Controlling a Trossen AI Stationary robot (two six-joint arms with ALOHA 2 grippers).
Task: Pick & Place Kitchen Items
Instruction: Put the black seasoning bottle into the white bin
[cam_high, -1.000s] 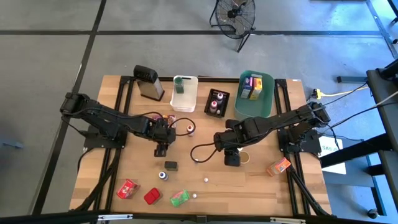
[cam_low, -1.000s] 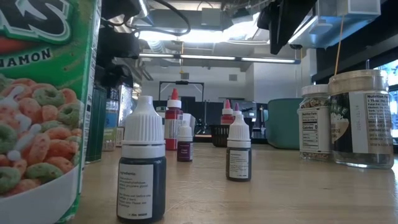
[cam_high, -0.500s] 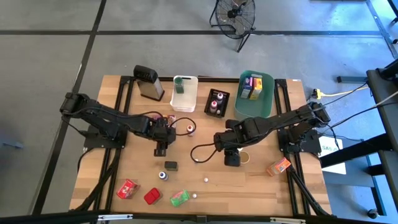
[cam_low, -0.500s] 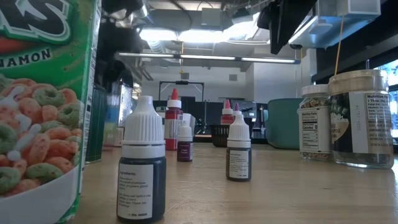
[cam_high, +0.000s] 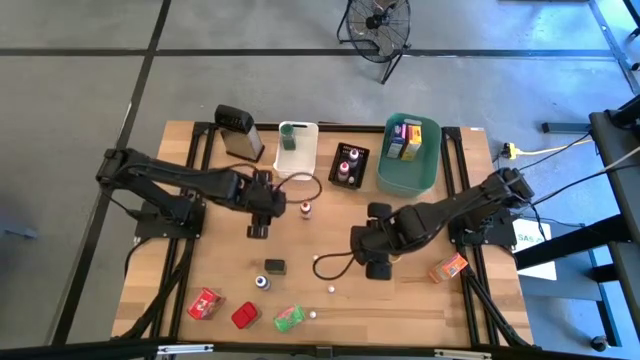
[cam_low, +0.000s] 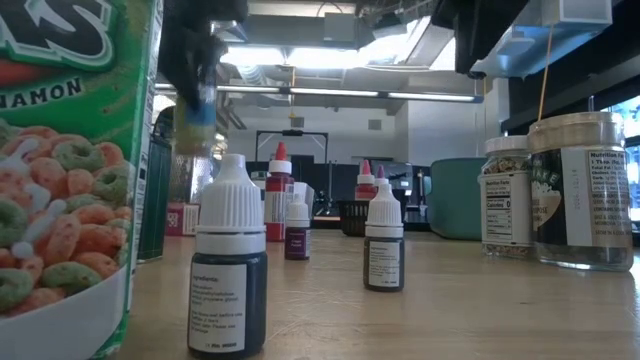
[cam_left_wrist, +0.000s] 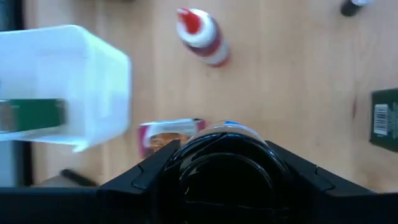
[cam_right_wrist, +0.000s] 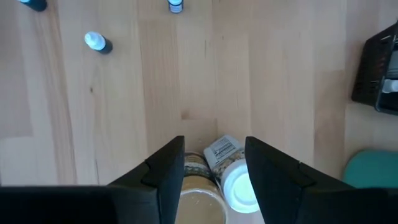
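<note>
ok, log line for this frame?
left end effector: shut on small jar, held in the air | right end effector: low over two jars standing on the table

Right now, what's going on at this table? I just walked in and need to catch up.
The left gripper is closed on a small dark-topped container and holds it in the air, clear of the wooden table; exactly what it is cannot be made out. The right gripper hangs open above two clear spice jars that stand side by side on the table. Small dropper bottles and packets are spread over the rest of the tabletop.
</note>
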